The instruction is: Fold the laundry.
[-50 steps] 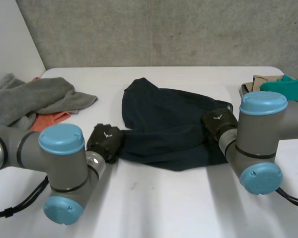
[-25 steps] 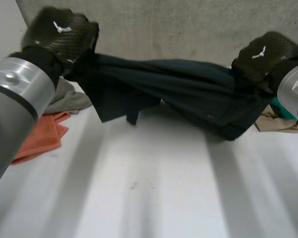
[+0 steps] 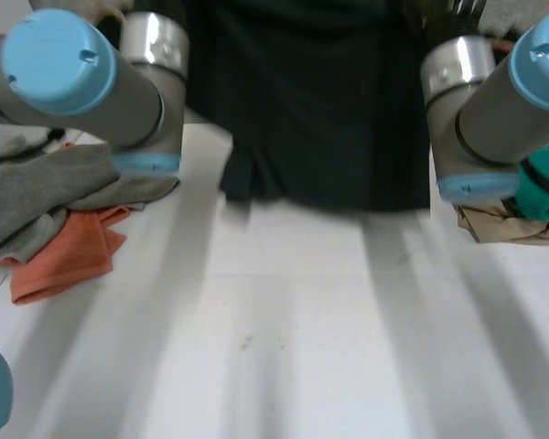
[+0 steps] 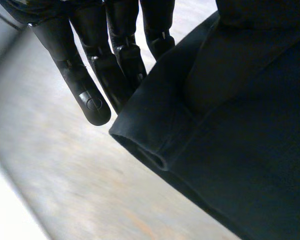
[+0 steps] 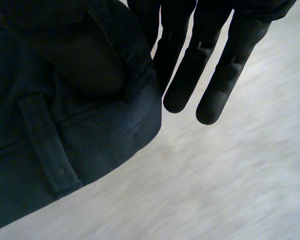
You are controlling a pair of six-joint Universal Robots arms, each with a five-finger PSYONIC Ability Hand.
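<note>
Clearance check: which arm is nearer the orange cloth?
Left. The left arm is just above the grey towel beside the orange cloth; the right arm is across the table, over the teal item. Both hold the garment up.

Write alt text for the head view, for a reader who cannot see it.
A dark garment hangs spread between the robot's left arm and right arm, above a white table. A grey cloth and an orange cloth lie heaped at the robot's left; a teal item and a tan item sit at its right.

readable text: none | labels, brands, numbers, signs: none
</note>
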